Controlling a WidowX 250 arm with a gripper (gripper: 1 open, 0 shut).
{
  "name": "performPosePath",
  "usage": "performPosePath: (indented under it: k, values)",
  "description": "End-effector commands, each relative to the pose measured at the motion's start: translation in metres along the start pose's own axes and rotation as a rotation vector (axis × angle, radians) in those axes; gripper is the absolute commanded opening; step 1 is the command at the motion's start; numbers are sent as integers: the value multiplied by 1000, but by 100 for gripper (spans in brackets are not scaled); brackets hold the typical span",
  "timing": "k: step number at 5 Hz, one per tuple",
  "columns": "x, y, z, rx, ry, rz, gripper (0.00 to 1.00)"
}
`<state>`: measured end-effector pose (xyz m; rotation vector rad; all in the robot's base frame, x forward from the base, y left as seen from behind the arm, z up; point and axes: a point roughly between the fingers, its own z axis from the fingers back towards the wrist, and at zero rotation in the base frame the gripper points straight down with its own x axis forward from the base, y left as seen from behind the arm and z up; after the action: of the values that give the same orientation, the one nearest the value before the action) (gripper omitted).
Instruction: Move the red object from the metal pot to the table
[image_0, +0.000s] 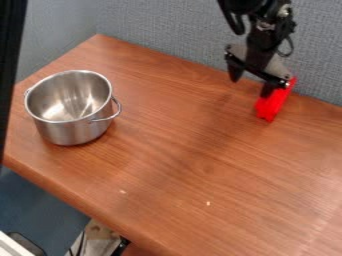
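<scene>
While the metal pot (70, 105) stands empty near the table's left corner, we find the red object (273, 101) well apart from it, at the far right of the table (187, 170), close to the back edge. It seems to lean there with its lower end on the wood and its upper end just under the gripper (257, 72). The dark fingers are spread about as wide as they go, both to the left of the block rather than clamping it, though we cannot tell for certain whether a finger touches it.

We judge the step in hand to be a push: the block is still being moved to the right on the tabletop. What the next move calls for, in our view, is a clean lift straight up and away, so the open fingers do not catch the block and tip it.

We count one pot, one red block, one gripper, one table.
</scene>
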<state>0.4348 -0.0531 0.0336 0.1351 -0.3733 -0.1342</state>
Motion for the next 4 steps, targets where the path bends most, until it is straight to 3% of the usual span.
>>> performPosePath:
  k: [1,2,3,4]
  values:
    - [-21,-18,-28,0,72,51,100]
    - [-15,-14,-32,18,52,155,100]
    - [-15,3,-7,55,14,266,0]
    - [-14,5,9,81,-12,295,0]
